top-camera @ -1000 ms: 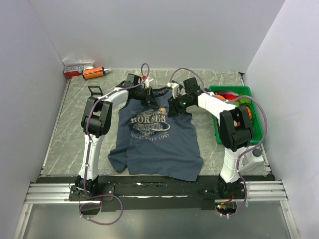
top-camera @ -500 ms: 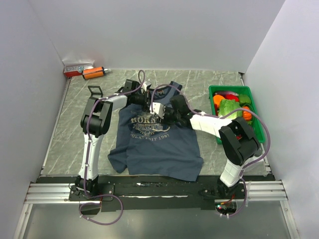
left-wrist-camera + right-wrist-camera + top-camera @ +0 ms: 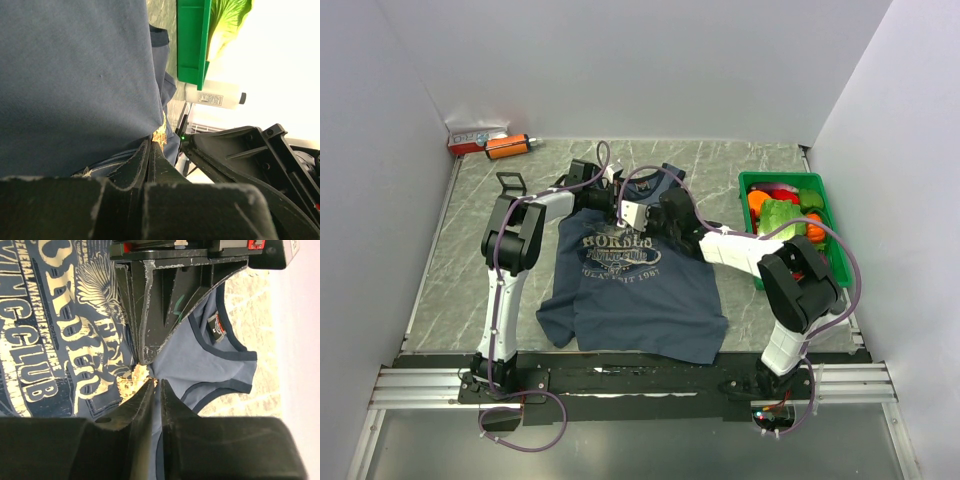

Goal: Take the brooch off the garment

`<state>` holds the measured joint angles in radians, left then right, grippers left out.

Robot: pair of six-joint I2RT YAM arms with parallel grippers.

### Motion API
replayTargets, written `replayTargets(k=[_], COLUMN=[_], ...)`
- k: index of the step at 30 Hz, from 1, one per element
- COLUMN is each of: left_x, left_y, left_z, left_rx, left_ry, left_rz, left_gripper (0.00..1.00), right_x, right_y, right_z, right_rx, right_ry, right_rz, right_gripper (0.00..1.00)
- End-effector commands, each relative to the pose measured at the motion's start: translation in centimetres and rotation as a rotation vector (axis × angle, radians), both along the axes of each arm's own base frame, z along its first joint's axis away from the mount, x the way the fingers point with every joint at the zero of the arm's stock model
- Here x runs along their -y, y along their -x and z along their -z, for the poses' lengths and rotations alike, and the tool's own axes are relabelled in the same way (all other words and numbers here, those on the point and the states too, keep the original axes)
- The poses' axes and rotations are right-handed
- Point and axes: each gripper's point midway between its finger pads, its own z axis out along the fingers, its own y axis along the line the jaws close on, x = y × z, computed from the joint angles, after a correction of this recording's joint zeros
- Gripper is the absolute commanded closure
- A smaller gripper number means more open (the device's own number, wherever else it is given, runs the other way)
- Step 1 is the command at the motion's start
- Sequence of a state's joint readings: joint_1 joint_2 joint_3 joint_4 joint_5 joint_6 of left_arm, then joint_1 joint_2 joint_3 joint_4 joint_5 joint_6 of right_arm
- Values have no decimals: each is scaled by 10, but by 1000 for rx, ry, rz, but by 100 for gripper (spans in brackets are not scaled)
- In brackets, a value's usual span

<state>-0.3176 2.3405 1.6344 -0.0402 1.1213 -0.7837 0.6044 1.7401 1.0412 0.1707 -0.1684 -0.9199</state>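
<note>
Hazard: the brooch (image 3: 136, 376), pinned on the chest of the garment (image 3: 640, 300) just above the print, centre of the top view, may tear cloth or slip away if pulled while still fastened. The left gripper (image 3: 151, 144) reaches in from upper left, jaws pressed together on a fabric fold beside it. The right gripper (image 3: 155, 384) reaches in from the right, jaws narrowed to a slit at the brooch; grip unconfirmed.

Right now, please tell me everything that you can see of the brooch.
The brooch is a tiny, ragged gold-tan ornament, metallic-looking. It sits on the chest of the navy tank top, at the edge of the print. The shut tips of the left gripper and the right gripper meet at it; which grips it is unclear.
</note>
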Motion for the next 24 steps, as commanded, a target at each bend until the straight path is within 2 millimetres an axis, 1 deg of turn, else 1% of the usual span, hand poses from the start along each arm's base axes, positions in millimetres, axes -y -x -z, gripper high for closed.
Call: replayTargets(k=[1, 2, 3, 4, 5, 7, 13, 15, 16, 18, 19, 21, 22, 23, 24], left_x=[2, 1, 1, 1, 1, 0, 0, 0, 0, -1, -2, -3, -4, -6, -7], left_y=[1, 1, 0, 1, 1, 0, 1, 2, 3, 3, 2, 2, 0, -1, -5], left_z=[-25, -25, -25, -26, -27, -26, -28, -28, -28, -28, -27, -26, -23, -18, -18], left_rx=[51, 46, 43, 44, 32, 29, 16, 11, 11, 13, 13, 21, 33, 88, 121], left_ry=[53, 54, 54, 62, 67, 74, 86, 91, 92, 91, 89, 73, 54, 31, 5], left_rz=[23, 21, 19, 23, 21, 19, 21, 26, 27, 27, 26, 27, 15, 25, 24], left_gripper=[99, 99, 99, 99, 99, 99, 99, 99, 99, 99, 99, 99, 99, 99, 99], right_x=[2, 2, 1, 0, 1, 2, 5, 6, 6, 8, 9, 12, 19, 17, 11], right_y=[-1, 3, 6, 8, 13, 14, 12, 4, 1, -9, -11, -12, -2, -2, 8], right_z=[-14, -12, -14, -22, -17, -14, 0, -2, 2, -3, -3, -11, -9, -22, -30], right_rx=[17, 9, 8, 28, 22, 23, 44, 66, 66, 79, 69, 27, -66, -110, -183], right_ry=[-42, -49, -65, -83, -77, -70, -16, -10, -3, -8, -16, -56, -78, -122, -181], right_rz=[22, 14, 0, -14, -26, -33, -48, -25, -11, 29, 45, 38, 53, 40, -19], right_gripper=[80, 76, 71, 61, 57, 52, 50, 50, 50, 50, 50, 50, 49, 49, 49])
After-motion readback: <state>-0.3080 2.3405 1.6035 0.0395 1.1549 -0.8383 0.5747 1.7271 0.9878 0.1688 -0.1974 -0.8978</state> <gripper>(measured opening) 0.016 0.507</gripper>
